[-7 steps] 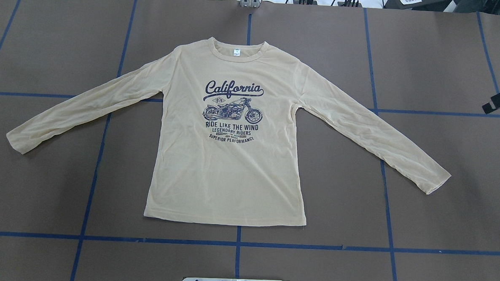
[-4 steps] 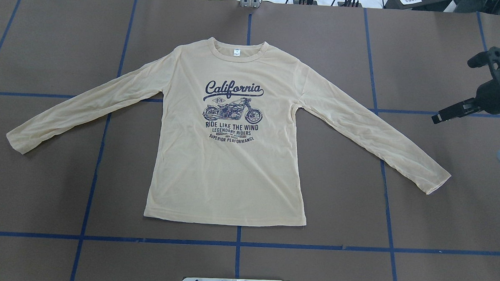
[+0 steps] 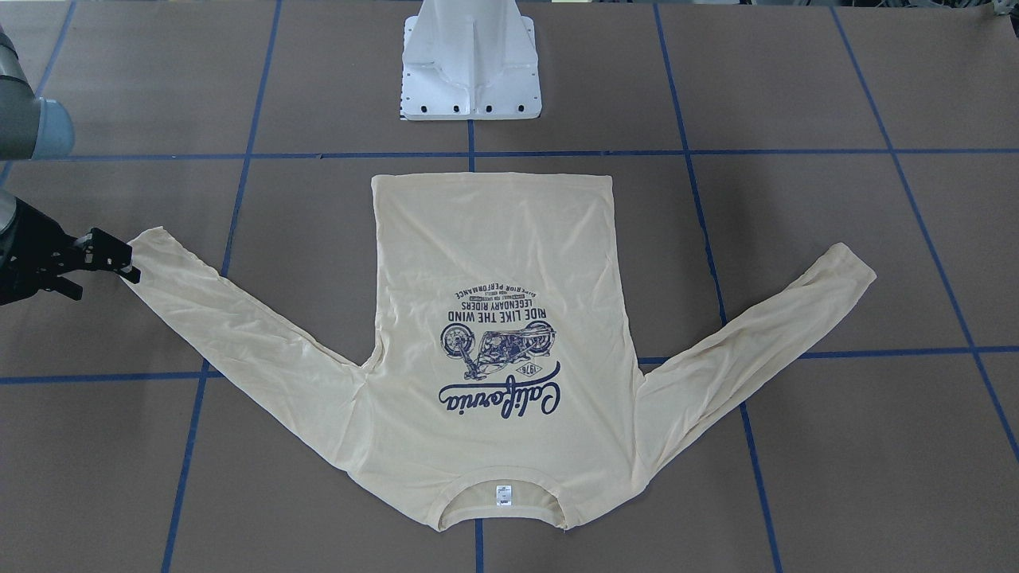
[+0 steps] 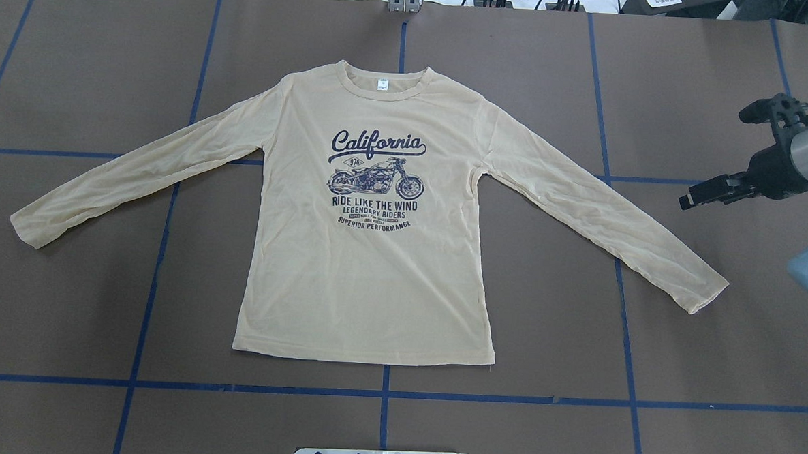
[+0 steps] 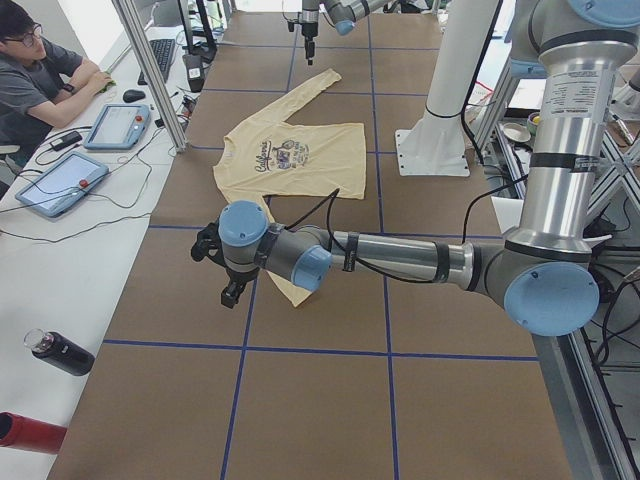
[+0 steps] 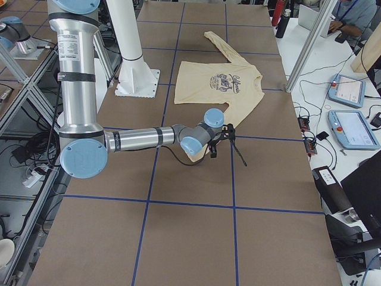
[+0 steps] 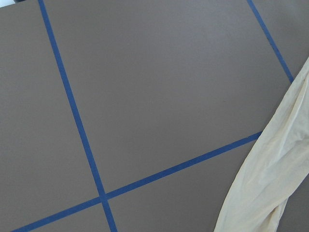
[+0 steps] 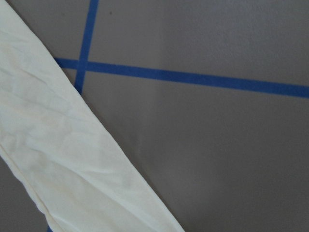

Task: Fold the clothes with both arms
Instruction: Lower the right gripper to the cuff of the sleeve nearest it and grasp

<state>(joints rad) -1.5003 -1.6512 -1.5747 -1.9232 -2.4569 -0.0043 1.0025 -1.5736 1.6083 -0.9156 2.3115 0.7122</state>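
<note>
The shirt (image 4: 367, 287) lies flat and face up in the middle of the bench (image 4: 97, 70). Its collar points away from the robot, and both sleeves are spread wide, slanting back toward the robot. No fold has been made yet.

The right claw (image 4: 686, 200) hangs above the bench just outside the right sleeve (image 4: 602, 215). From this claw the right cuff (image 4: 708, 295) lies below and a little toward the robot. The sleeve's long axis runs from the cuff inward and away, up to the shoulder. The overhead view shows a gap between claw and cloth, while the front view has them almost overlapping. So the claw is probably raised over the cuff rather than touching it. Its jaws look parted and carry nothing.

The left claw (image 5: 230, 296) shows only in the side view, high and just outside the left cuff (image 4: 25, 231). That sleeve runs inward from it toward the shirt's body. I cannot tell whether this claw is spread or closed, and neither claw is plainly nearer its cuff.

A second ago only the tip of the right claw showed at the edge of the overhead view. It has since come inward toward the sleeve, and the shirt has not moved.

Next, I judge, each claw drops onto its cuff.
</note>
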